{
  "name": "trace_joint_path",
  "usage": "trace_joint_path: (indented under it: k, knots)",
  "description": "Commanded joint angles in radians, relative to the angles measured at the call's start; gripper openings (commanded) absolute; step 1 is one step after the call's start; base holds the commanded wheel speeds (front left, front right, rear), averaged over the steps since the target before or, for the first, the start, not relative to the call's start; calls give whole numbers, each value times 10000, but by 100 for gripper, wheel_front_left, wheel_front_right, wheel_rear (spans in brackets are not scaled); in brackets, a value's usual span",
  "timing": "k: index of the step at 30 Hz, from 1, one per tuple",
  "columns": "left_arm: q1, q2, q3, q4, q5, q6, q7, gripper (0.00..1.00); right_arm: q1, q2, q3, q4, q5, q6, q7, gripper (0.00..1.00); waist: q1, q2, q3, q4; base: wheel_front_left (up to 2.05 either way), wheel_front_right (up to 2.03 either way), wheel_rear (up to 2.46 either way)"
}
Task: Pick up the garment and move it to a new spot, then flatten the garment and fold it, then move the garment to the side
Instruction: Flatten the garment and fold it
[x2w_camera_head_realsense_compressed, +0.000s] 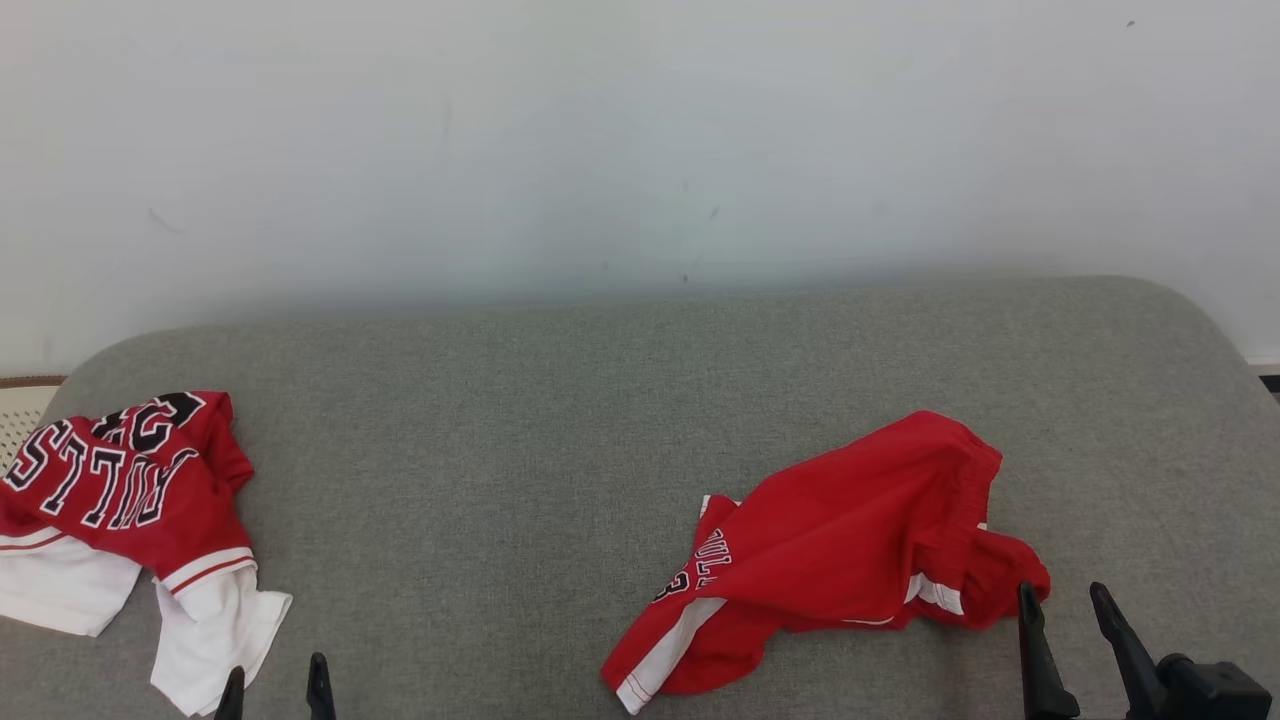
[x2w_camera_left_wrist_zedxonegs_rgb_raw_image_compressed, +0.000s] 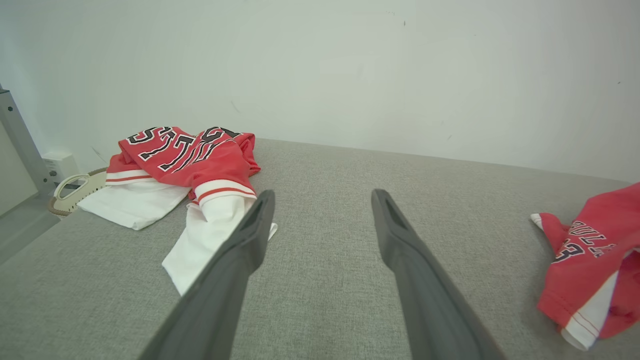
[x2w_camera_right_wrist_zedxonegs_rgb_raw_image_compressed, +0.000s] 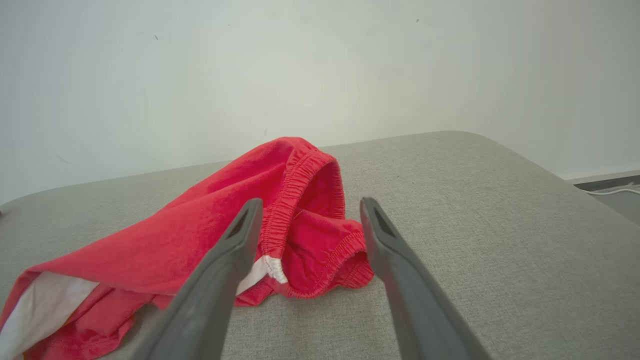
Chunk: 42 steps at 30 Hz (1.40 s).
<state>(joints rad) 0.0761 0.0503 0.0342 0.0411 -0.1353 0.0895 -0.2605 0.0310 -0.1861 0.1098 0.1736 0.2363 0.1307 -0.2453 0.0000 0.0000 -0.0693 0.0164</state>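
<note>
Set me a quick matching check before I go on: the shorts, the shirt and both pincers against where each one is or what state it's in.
Things:
1. shorts
2. shirt
3. left pincer
4. right pincer

Places and states:
A. open, tips next to a white sleeve
B. crumpled at the left end of the grey cushion, black lettering facing up
C. open, tips at an elastic waistband
D. crumpled right of the middle, a white side stripe showing

Pairs: 1-D, 2-B, 3-A, 4-C.
</note>
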Motion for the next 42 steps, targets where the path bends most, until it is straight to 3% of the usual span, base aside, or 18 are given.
trace_joint_path:
  k: [1,10,17,42]
  knots:
    - [152,5,83,-52,90,24,-31,100,109,57,-18,-74,-55,1,6,100,0,0,-13,-17,0,0,0]
    - [191,302,27,-157,457,-518,-31,100,159,221,-14,-82,-87,1,-29,100,0,0,-36,-22,0,0,0]
    - [104,371,217,-103,485,-670,-31,100,114,200,4,-76,-12,1,-94,100,0,0,-44,20,0,0,0]
    - [205,237,390,-21,694,-696,-31,100,32,173,123,175,6,1,-97,100,0,0,-10,40,0,0,0]
